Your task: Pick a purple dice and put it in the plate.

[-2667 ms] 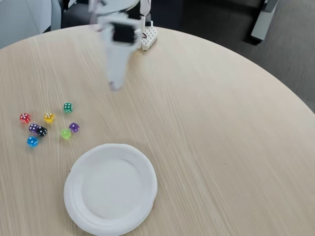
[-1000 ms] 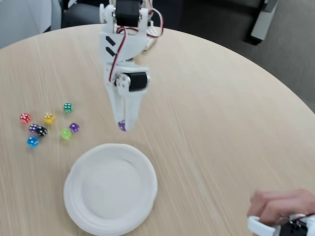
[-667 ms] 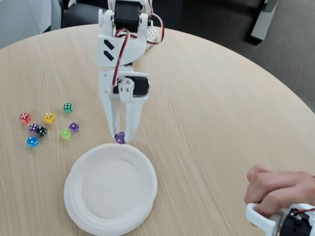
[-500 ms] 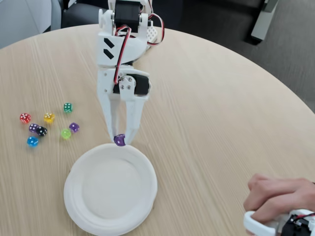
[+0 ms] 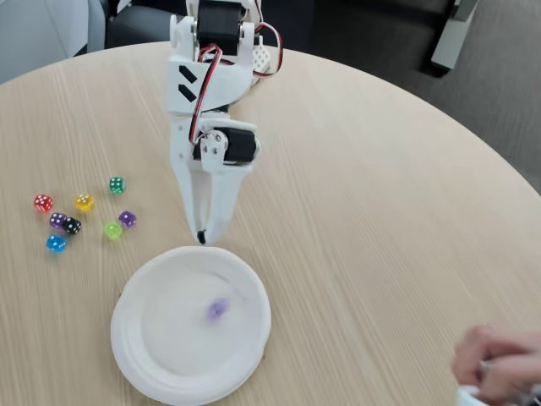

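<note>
Coloured dice (image 5: 84, 214) cluster left of plate (image 5: 144, 355), close together.

The purple dice (image 5: 216, 310) lies inside the plate (image 5: 144, 364), a little right of the plate's middle in the fixed view, a small violet cube (blurred, so its pips cannot be read). The plate is round, plain white with a shallow raised rim, and rests flat on the desk's near side.
</note>
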Robot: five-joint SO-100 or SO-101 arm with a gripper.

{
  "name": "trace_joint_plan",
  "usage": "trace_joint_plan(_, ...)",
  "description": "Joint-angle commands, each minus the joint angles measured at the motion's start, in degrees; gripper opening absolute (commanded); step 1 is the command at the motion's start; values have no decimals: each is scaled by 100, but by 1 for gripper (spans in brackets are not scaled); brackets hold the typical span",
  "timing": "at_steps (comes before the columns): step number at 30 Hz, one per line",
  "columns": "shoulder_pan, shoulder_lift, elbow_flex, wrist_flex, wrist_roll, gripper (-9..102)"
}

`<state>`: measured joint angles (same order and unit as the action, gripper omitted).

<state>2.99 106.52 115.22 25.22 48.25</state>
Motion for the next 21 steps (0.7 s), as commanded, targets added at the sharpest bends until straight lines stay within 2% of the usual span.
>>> trace_joint_plan(1, 35, 615, 70, 562, 141, 0)
trace_joint_plan(7, -44, 1934, 396, 1916, 360, 0)
trace_joint_plan(13, 35, 3331, 650, 3103, 9, 0)
trace_joint_plan(21, -53, 5098, 1617, 4008, -861, 0)
